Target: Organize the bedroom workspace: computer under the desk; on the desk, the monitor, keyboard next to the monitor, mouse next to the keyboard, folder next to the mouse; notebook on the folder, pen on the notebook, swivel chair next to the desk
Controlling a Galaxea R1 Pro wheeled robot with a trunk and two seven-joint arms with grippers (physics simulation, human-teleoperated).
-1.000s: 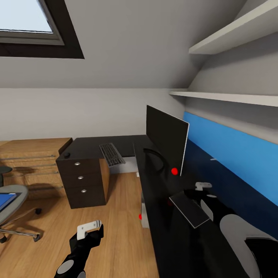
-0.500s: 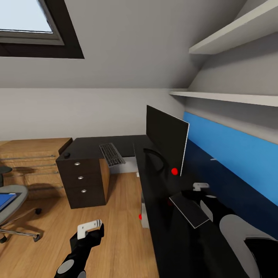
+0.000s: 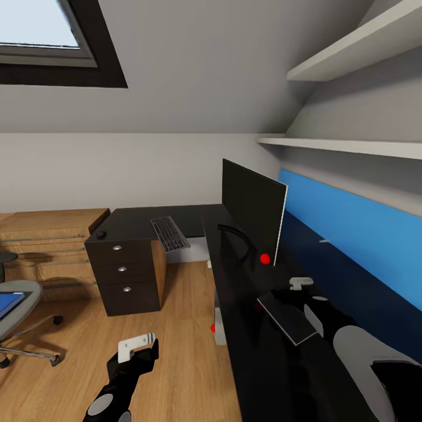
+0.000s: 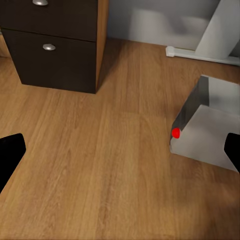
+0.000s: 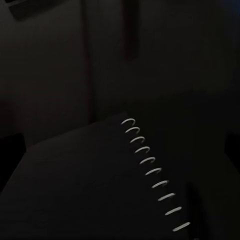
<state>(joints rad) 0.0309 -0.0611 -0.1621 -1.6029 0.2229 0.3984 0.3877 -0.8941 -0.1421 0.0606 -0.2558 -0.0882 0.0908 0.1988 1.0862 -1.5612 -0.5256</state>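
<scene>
The long black desk [image 3: 234,293] runs away from me on the right. On it stands the monitor [image 3: 252,208], black front toward me, a red dot at its lower corner. On the desk's far wing lie the keyboard [image 3: 170,233] and the mouse [image 3: 102,235]. The notebook [image 3: 287,319] lies near me on the desk, its spiral binding [image 5: 150,167] clear in the right wrist view. My right gripper [image 3: 290,300] hovers just over it, fingers apart. A pale stick, maybe the pen [image 3: 324,241], lies by the blue wall panel. The blue folder [image 3: 9,305] rests on the swivel chair [image 3: 20,319]. The grey computer [image 4: 210,130] sits under the desk. My left gripper [image 3: 145,353] hangs open over the floor.
A black three-drawer unit [image 3: 124,272] holds up the desk's far end, with a low light-wood cabinet [image 3: 47,246] beside it. Two white shelves [image 3: 351,146] jut out above the desk on the right. Bare wood floor [image 3: 176,340] lies between the chair and the desk.
My right gripper has edged a little to the left over the notebook. The whole view has shifted by a few pixels. The left arm has stayed put.
</scene>
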